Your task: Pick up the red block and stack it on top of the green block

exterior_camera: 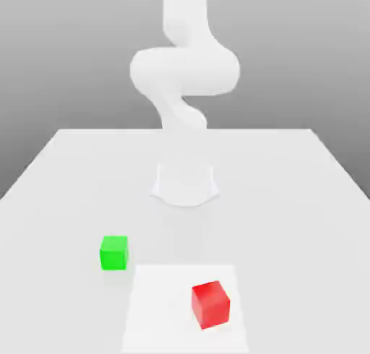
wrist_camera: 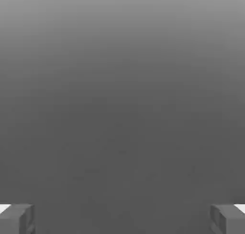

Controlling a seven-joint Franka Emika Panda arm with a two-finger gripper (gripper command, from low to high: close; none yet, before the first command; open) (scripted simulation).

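Note:
The red block (exterior_camera: pixel 210 303) sits on the white table (exterior_camera: pixel 289 201) near its front edge, toward the exterior view's right. The green block (exterior_camera: pixel 114 252) rests on the table farther back and toward the exterior view's left, well apart from the red one. In the hand view my gripper (wrist_camera: pixel 122 219) is open, its two grey fingertips (wrist_camera: pixel 16 218) spread wide with nothing between them. Beyond them lies plain grey background, with neither block near the fingers.
The white arm base (exterior_camera: pixel 184 183) stands at the table's middle, behind both blocks, and the arm (exterior_camera: pixel 184 71) rises and bends above it. A lighter square patch (exterior_camera: pixel 162 313) marks the table surface under the red block.

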